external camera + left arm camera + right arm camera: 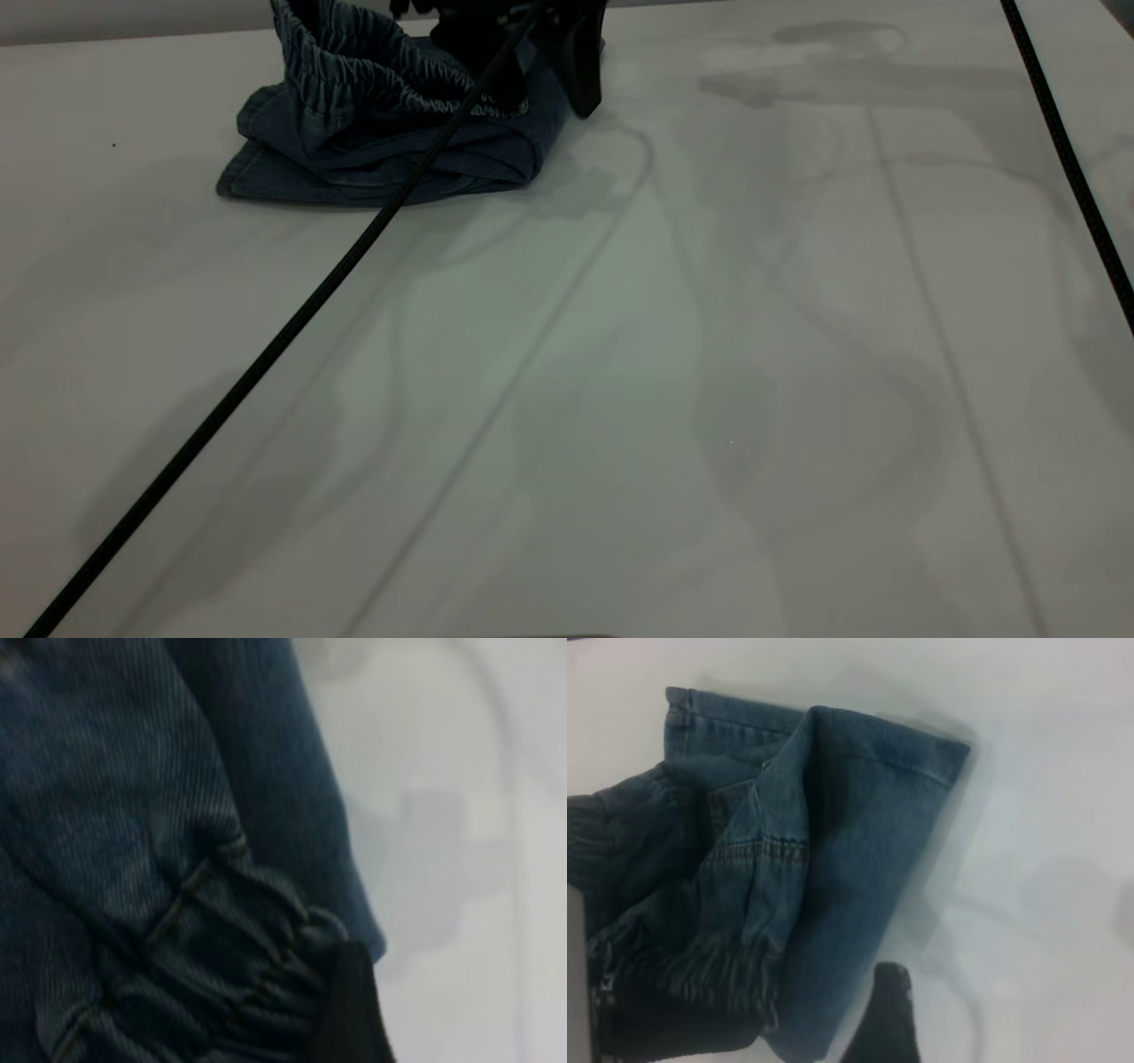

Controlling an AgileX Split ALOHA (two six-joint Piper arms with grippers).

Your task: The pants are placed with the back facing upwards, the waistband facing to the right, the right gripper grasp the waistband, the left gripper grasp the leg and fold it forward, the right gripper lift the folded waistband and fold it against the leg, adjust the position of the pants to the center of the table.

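Note:
The pants lie folded at the far left of the table, hems toward the front left. Their waistband stands raised above the folded denim and runs out of the top of the exterior view. Black gripper parts sit at its right end; I cannot tell which arm they belong to. In the left wrist view the gathered waistband is very close, and my left gripper touches it. In the right wrist view my right gripper is beside the pants' folded edge. The folded leg is visible.
One black cable crosses the table from the front left up to the gripper parts. A second cable runs along the right side. The tabletop stretches wide in front of and to the right of the pants.

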